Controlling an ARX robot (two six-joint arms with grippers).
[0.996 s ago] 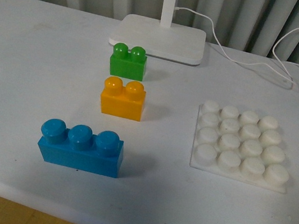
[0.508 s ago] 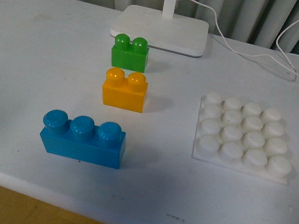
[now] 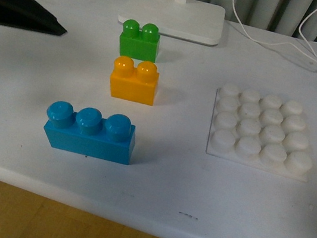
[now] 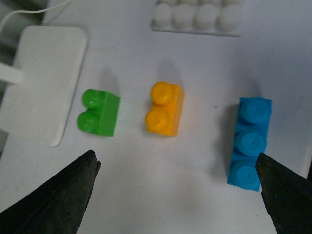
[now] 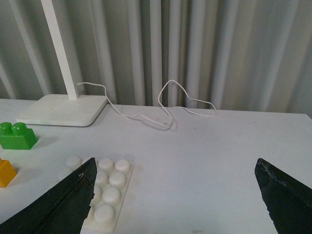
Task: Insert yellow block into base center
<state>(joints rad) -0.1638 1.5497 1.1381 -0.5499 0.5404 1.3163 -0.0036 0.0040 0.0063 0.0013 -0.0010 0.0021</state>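
The task stands at its very start, as I judge it: the yellow block (image 3: 134, 80) is not yet grasped and stands upright on the table (image 3: 25, 86), studs up, in a row between the green block (image 3: 139, 40) behind it and the blue block (image 3: 89, 133) in front, near both but touching neither; it is well apart from the base (image 3: 261, 130), which lies flat to the right with all its studs bare; the lamp foot (image 3: 178, 16) sits beyond the green block. The step in hand looks like the approach to the pick; the left gripper (image 4: 176, 170) hangs above the three blocks looking down, its jaws spread wide and holding nothing, and in its wrist view the yellow block lies roughly midway between the two dark fingers (image 4: 63, 204); in the front view only a dark wedge of that arm shows at the left edge. The right gripper (image 5: 174, 170) is likewise wide and empty, held low and level by the base, facing the curtain. The next move probably calls for lowering the left gripper squarely over the yellow block, jaws across its flat sides and clear of green and blue, then closing; after that, a carry to the base and a straight press onto its middle studs.
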